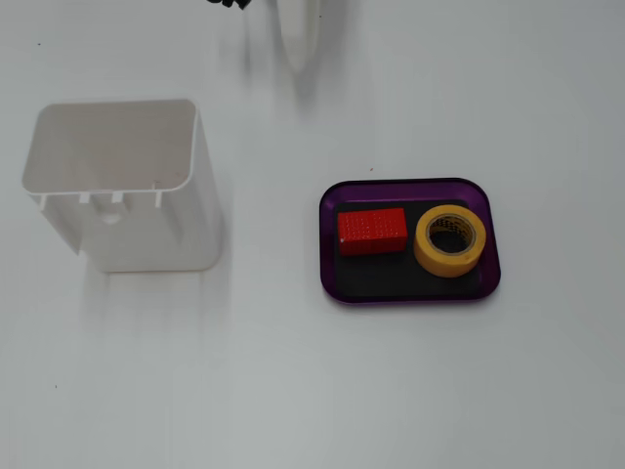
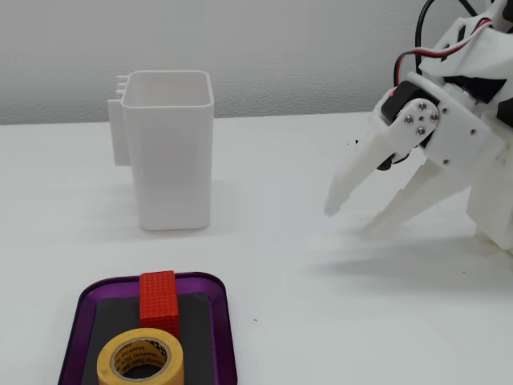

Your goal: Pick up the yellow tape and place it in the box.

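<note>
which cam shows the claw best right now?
The side-on fixed view: the claw is fully in frame, both fingers spread open and empty above the table, far from the yellow tape. In the top-down fixed view only one white fingertip pokes in at the top edge.

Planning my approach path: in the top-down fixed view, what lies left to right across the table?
White bin → red block → yellow tape; the last two sit inside the purple box. The claw finger pokes in at the top edge.
</note>
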